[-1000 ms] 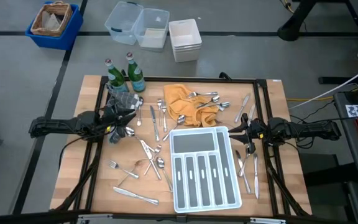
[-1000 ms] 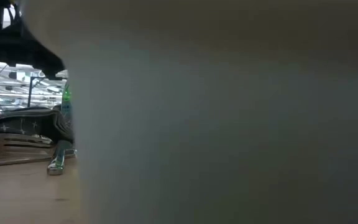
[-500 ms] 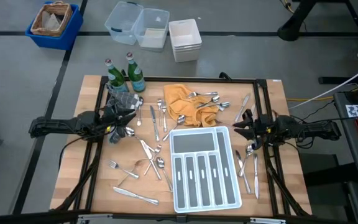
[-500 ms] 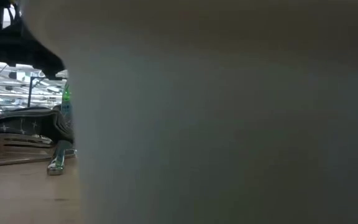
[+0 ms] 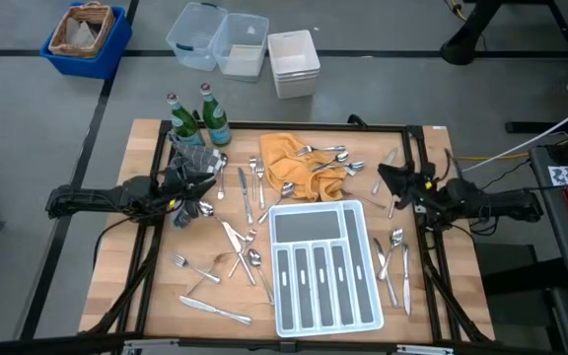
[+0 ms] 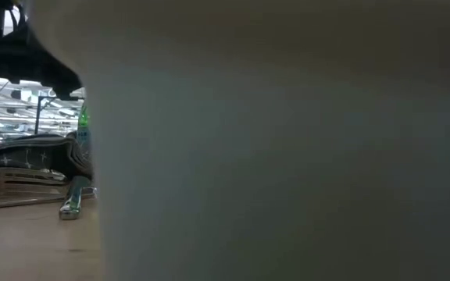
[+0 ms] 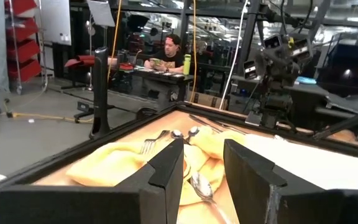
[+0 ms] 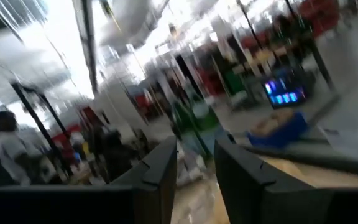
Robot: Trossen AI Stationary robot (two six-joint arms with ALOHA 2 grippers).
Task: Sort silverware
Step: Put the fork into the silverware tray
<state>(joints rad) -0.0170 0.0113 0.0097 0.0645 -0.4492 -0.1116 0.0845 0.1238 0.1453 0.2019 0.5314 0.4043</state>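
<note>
Spreading across a wooden table, the silverware lies loose in 3 patches around a white tray whose 6 compartments hold nothing. At far left the left gripper hovers beside 2 green bottles, its jaws parted with nothing between them; forks, spoons and knives are scattered just in front of it and down toward the table's near-left corner. In the left wrist view the left gripper points across a yellow cloth, where a spoon lies between the 2 dark fingers. At centre, more spoons and forks rest on that yellow cloth, just behind the tray. At right, the right gripper hovers near the table's far-right side, jaws apart and empty, with knives and spoons lying just beside it and along the tray's right edge. No brand or lettering can be read on the bottles, and the low view is almost wholly blocked by a pale surface, probably the tray's wall. A seated person shows in the room beyond.
</note>
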